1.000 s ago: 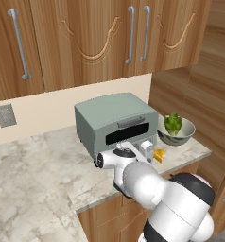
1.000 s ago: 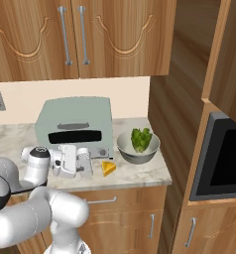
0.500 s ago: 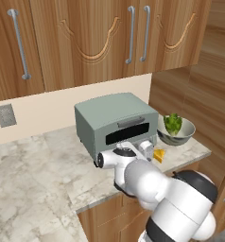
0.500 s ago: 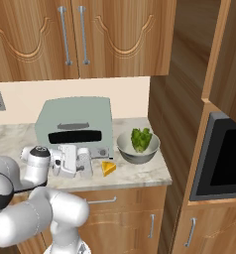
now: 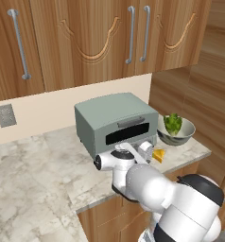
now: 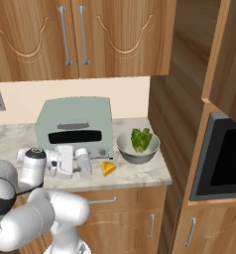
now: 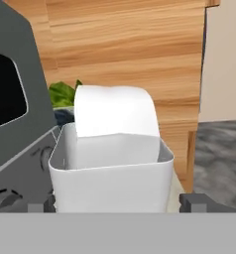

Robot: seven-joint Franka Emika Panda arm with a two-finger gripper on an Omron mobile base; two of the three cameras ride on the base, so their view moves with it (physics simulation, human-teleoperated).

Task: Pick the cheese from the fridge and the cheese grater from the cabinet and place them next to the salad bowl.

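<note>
Change since earlier frames: claw fingers now stand wider apart around the cheese grater; base, toaster oven, salad bowl and cheese lie as they did a second ago.

Left base view
- Claw (image 5: 145, 152): low over the counter (image 5: 34, 189), just in front of the toaster oven (image 5: 115, 122).
- Cheese grater (image 5: 145, 151): at the claw tip, small and partly hidden by the hand.
- Cheese (image 5: 158, 155): on the counter, just beyond the claw on its far side.
- Salad bowl (image 5: 176, 132): further out past the cheese, near the counter's end.

Right base view
- Claw (image 6: 80, 161): pointing along the counter toward the bowl.
- Cheese grater (image 6: 83, 160): between the fingers, its top tilted back toward the hand.
- Cheese (image 6: 108, 168): just ahead of the claw, apart from the grater.
- Salad bowl (image 6: 138, 146): beyond the cheese, beside the wooden cabinet (image 6: 179, 84) wall.

Hand view
- Claw state: spread wide; both tips (image 7: 191, 202) flank the grater with a small gap on each side, nothing gripped.
- Cheese grater (image 7: 112, 163): directly ahead, very close, handle uppermost.
- Toaster oven (image 7: 16, 124): to the claw's left.
- Writing: none legible on any object.
</note>
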